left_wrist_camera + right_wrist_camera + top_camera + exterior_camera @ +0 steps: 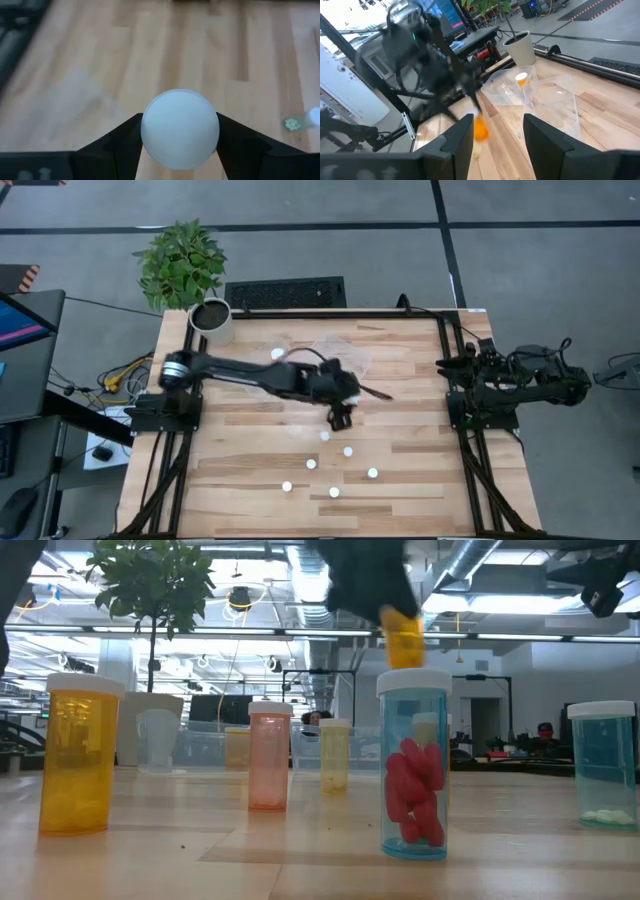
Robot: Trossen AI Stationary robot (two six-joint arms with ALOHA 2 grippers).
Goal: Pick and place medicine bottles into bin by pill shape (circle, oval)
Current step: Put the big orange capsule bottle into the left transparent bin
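My left gripper is over the middle of the table, shut on an orange medicine bottle whose round white cap fills the left wrist view. Several more capped bottles stand upright on the table nearer the front edge. In the low view they are orange, pink, yellow and blue. One bottle stands in a clear tray. My right gripper is open and empty, parked at the table's right edge. My left gripper pinches the bottle between its two fingers, at opposite sides of the white cap. The fingers come from above, pointing down. The bottle hangs upright below the fingers, lifted clear of the table.
Two clear trays lie side by side at the table's far middle. A white plant pot with a green plant stands at the far left corner. Bare wood lies between the trays and the standing bottles.
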